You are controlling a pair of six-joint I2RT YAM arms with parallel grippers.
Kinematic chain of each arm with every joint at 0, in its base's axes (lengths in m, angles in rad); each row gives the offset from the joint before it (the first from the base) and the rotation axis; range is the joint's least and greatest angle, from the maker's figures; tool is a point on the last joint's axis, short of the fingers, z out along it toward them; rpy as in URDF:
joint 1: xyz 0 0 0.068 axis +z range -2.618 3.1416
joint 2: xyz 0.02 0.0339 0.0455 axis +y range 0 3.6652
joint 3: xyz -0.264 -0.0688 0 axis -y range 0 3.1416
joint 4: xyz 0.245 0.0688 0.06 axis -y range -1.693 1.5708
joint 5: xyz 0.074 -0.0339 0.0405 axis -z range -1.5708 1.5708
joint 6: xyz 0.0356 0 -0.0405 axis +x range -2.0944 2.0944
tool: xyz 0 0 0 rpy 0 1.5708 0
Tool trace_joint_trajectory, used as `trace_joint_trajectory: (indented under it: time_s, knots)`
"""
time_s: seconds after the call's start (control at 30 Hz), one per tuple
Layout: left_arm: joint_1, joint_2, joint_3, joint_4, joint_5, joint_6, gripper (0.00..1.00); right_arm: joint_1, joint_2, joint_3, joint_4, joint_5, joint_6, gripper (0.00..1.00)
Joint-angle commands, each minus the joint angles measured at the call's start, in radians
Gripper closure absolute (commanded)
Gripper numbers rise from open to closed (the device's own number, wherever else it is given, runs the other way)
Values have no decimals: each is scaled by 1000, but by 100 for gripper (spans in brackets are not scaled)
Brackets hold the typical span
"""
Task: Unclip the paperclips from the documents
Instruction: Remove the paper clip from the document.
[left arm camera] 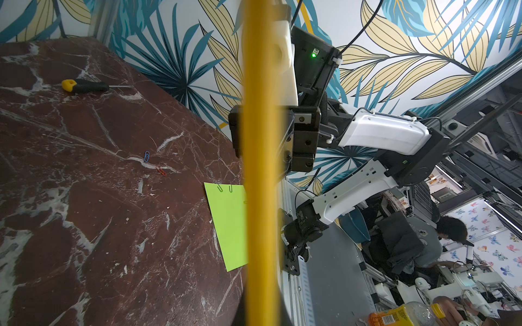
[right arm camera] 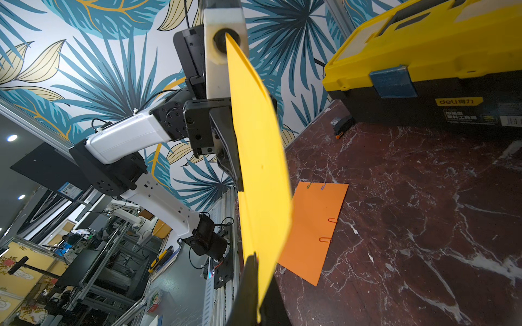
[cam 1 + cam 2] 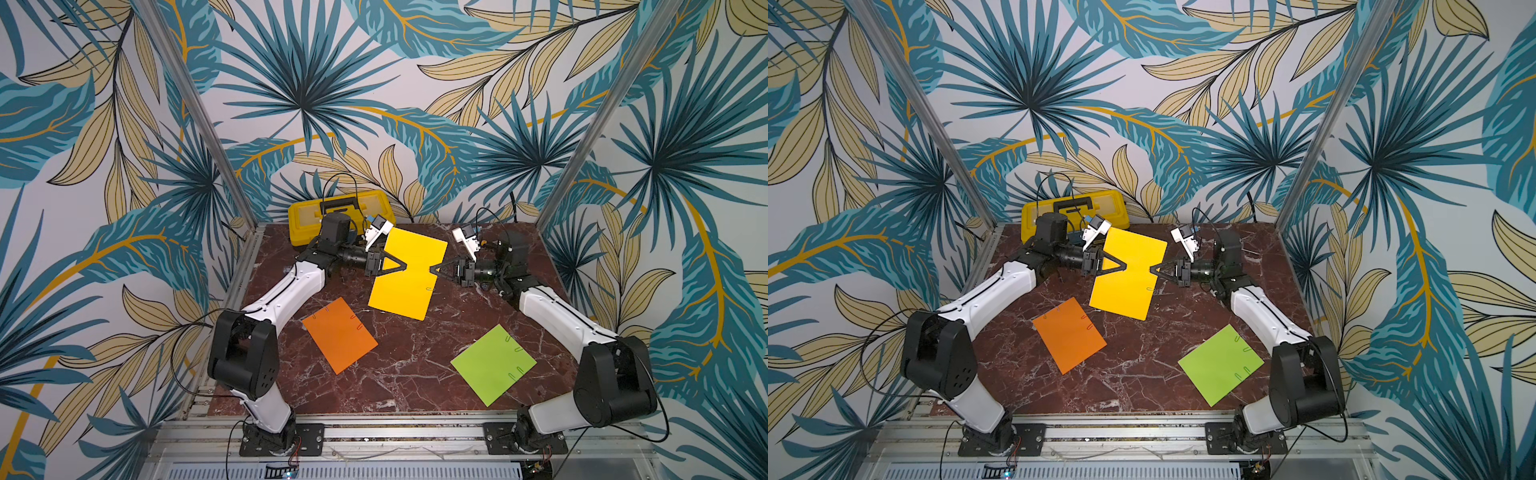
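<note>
Both jaws pinch yellow sheet; left-wrist view alone resolves loose blue paperclip.

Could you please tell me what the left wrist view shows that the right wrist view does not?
Only the left wrist view: the lime green sheet, the screwdriver, and a blue paperclip and a red paperclip lying loose. Only the right wrist view: the orange sheet and the toolbox. Both: the yellow sheet, seen nearly edge-on close to the camera, and the marble table.
</note>
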Motion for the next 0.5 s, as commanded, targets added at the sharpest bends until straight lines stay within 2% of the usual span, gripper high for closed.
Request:
trace_joint_trajectory:
  time_s: [0.0, 0.47]
  knots:
    - [24, -46, -6, 18, 1, 22, 100, -12, -22, 6, -42, 3, -21, 96]
    - [27, -47, -3, 18, 2, 24, 100, -21, -27, 13, -74, 5, -42, 95]
